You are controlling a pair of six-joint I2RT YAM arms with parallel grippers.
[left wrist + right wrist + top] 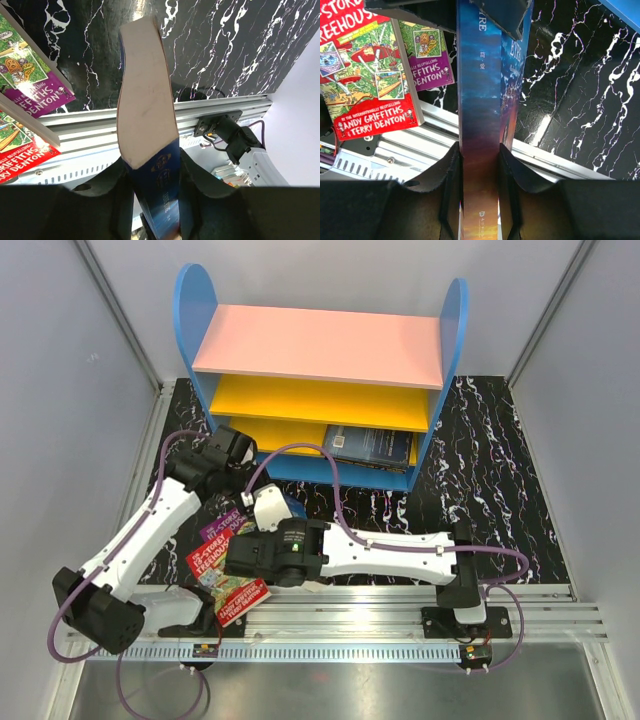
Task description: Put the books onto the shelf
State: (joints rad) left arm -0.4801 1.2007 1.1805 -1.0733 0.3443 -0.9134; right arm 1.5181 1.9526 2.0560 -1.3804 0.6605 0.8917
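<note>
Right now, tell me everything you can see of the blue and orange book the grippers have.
The blue-orange book is a thick paperback. Its glossy spine shades from deep blue to orange and carries white lettering and two small Chinese characters. Its off-white page edges look slightly bowed. It appears to be held up off the black marbled table, clamped at one end by the right gripper and at the other by the left gripper.

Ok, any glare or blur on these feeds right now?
Top external: sharp, evenly lit, mild sheen on the metal sheet. Left wrist: the Jane Eyre book crisp, tool fingers dark and soft. Right wrist: same, Treehouse covers legible.
</note>
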